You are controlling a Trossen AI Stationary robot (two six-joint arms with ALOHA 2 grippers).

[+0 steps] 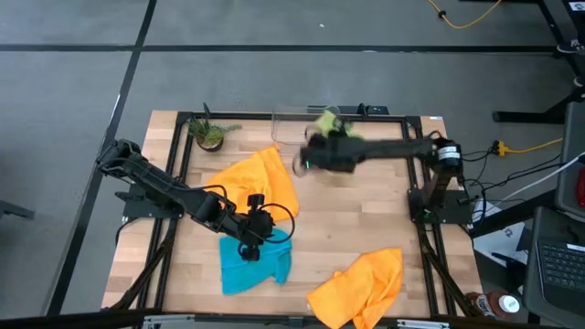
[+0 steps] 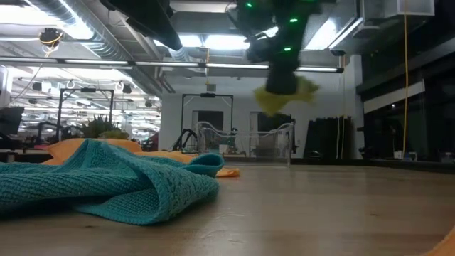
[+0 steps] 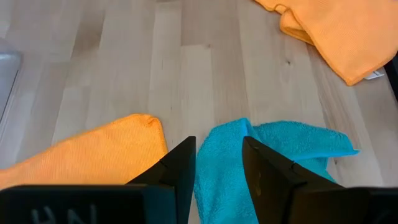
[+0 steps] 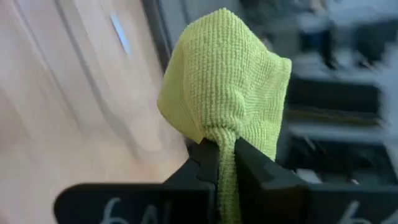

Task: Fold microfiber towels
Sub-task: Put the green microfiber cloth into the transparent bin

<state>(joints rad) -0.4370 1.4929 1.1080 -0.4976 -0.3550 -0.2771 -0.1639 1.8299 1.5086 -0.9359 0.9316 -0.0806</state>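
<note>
Towels lie in four places, and you need to know which arm is nearest to each. Nearest the front edge of the table (image 1: 366,219) sits one orange towel (image 1: 361,285), crumpled at the front right, well apart from both grippers. Just behind it and to the left lies the teal towel (image 1: 254,264), bunched in a loose heap. Your left gripper (image 1: 249,247) hovers right over the teal towel's back edge, its fingers (image 3: 180,171) parted with nothing between them. In the left wrist view the teal cloth shows directly ahead of and between those fingers, so a straight drop would meet it. The teal towel's long side runs roughly left to right across the table.

Farther back, the second orange towel (image 1: 260,181) spreads toward the middle left, just behind the left gripper and close to the teal one. The left arm is clearly the nearer one for both of these.

Farthest back, your right gripper (image 1: 315,155) is raised above the table near the clear bin (image 1: 292,123). Its fingers are clamped on the green towel (image 4: 224,81), which hangs bunched from them, clear of the wood. That towel probably needs open table, toward the centre, to be laid flat.

A small plant (image 1: 210,135) stands at the back left corner.
</note>
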